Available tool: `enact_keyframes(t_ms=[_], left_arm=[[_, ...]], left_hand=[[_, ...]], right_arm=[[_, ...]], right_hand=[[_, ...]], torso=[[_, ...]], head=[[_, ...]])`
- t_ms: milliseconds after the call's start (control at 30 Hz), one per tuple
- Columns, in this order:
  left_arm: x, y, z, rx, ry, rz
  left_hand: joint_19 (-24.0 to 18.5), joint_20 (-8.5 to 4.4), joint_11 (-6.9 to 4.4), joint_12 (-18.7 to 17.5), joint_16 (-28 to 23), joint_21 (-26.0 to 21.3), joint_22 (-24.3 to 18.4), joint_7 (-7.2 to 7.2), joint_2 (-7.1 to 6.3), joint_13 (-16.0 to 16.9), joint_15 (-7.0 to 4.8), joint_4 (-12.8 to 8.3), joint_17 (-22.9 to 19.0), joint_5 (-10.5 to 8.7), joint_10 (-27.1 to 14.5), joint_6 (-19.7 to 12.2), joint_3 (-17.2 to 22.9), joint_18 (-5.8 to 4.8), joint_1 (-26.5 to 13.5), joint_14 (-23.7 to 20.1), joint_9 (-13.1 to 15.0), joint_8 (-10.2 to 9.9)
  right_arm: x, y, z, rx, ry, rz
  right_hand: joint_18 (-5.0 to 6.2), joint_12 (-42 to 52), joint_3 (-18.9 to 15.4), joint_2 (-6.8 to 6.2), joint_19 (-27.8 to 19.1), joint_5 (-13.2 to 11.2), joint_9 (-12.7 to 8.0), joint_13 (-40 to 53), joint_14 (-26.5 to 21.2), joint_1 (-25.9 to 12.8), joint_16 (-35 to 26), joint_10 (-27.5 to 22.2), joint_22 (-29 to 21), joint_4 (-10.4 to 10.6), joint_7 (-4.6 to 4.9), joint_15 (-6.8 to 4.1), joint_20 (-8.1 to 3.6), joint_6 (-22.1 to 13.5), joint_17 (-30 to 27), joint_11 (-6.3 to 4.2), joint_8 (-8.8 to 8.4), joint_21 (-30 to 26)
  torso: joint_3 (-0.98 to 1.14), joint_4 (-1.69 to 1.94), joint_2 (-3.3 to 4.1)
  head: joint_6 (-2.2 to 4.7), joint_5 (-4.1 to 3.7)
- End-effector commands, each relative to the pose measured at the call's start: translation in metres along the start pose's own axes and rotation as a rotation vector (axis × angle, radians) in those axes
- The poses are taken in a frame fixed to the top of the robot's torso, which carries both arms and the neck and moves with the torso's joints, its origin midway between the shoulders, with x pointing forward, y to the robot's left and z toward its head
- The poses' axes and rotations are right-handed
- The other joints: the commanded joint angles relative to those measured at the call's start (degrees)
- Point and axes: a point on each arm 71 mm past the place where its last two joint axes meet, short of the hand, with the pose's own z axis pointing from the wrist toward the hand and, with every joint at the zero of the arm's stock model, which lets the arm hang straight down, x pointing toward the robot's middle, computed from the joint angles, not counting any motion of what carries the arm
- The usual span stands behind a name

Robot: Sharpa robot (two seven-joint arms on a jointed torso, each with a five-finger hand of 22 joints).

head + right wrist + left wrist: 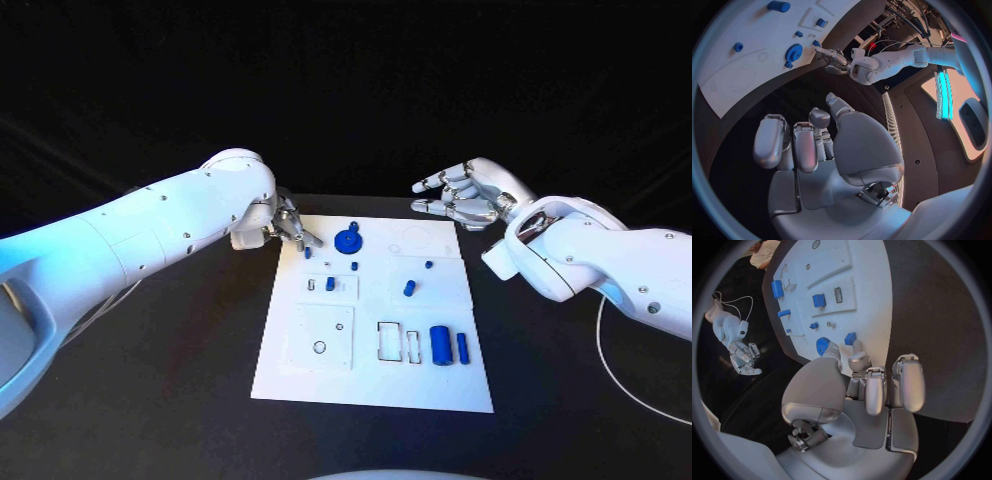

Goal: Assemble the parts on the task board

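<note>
1. one white board [289, 375] sits in the middle of the black table [159, 400], long side running away from the robot.
2. counting blue parts on it from the head view: one round gear [348, 240] at the far end, two upright-lying cylinders [440, 346] side by side near the close right corner, plus roughly five tiny blue bits scattered mid-board. the small ones are hard to count for sure.
3. left hand [289, 226] is at the far left corner of the board, just beside the gear. wrist view has its fingers [873, 390] curled down over the board edge, nothing in them that i can see.
4. right hand [464, 195] hangs off past the far right corner, away from the board, fingers [804, 145] loosely apart, holding nothing.
</note>
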Motion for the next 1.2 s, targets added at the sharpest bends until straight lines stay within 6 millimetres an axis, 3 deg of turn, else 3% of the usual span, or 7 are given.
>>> enact_keyframes(t_ms=[33, 700, 933, 1200], left_arm=[[0.0032, -0.0037, 0.0, 0.015, 0.032, 0.016], [0.0053, -0.0036, 0.0018, -0.015, 0.042, 0.022], [0.0053, -0.0035, 0.002, -0.015, 0.04, 0.021], [0.0035, -0.0032, 0.0027, -0.01, 0.012, 0.0]], left_hand=[[2.0, -0.13, -0.17, 0.3, 0.1, 0.4, 4.0, -0.08, 0.0, 0.0, -0.23, -0.1, 15.1, -0.01, 0.3, 0.4, -0.4, 0.45, 0.8, 6.0, 0.1, 0.4], [2.0, -0.22, -0.27, 0.6, 0.1, 0.4, 4.2, -0.2, 1.18, 0.2, -0.32, -0.2, 15.1, 0.08, 0.4, 0.5, -0.3, 0.45, 2.3, 6.0, 0.6, 0.8], [2.0, -0.35, -0.42, 0.6, 0.1, 0.3, 4.2, -0.33, 3.13, 0.2, -0.45, -1.8, 15.1, 0.07, 0.3, 0.2, 1.3, 0.47, 5.6, 6.0, 1.0, 1.2], [2.0, -0.7, -0.81, 0.2, 0.1, 0.3, 4.4, -0.73, 5.67, -0.1, -0.83, -5.1, 15.1, 0.1, 0.0, -0.9, 6.5, 0.45, 11.4, 6.0, 1.2, 0.9]], right_arm=[[0.0018, 0.0011, 0.0008, -0.004, 0.013, 0.002], [0.0023, 0.0011, 0.001, -0.003, 0.018, 0.003], [0.0025, 0.0012, 0.0011, -0.003, 0.019, 0.003], [0.0025, 0.0002, 0.0014, 0.001, 0.023, 0.003]], right_hand=[[-0.43, -0.2, 0.0, 0.17, -0.5, 0.4, 0.0, 0.0, 2.8, -0.2, -0.2, -0.5, -0.1, 0.2, -0.18, 0.13, -0.11, 0.3, 0.1, -0.05, 0.2, -0.3], [-0.45, 0.2, 0.0, 0.35, -0.4, 0.5, 0.1, 0.3, 2.9, -0.2, -0.2, -0.3, 0.0, 0.4, -0.18, 0.13, -0.11, 0.3, 0.2, -0.05, 0.24, -0.3], [-0.44, 0.2, 0.1, 0.47, -0.4, 0.5, 0.1, 0.3, 2.9, -0.3, -0.2, -0.3, 0.0, 0.5, -0.17, 0.13, -0.11, 0.3, 0.2, -0.05, 0.25, -0.3], [-0.44, 0.2, 0.1, 0.47, -0.4, 0.5, 0.1, 0.3, 2.9, -0.3, -0.2, -0.3, 0.0, 0.5, -0.17, 0.13, -0.11, 0.3, 0.2, -0.05, 0.25, -0.3]], torso=[[0.02, 0.03, 0.0], [-0.04, -0.05, 0.02], [0.0, 0.0, 0.01], [0.0, -0.05, -0.01]], head=[[0.02, 0.1], [-0.27, 0.29], [-0.45, 0.3], [-0.51, 0.22]])
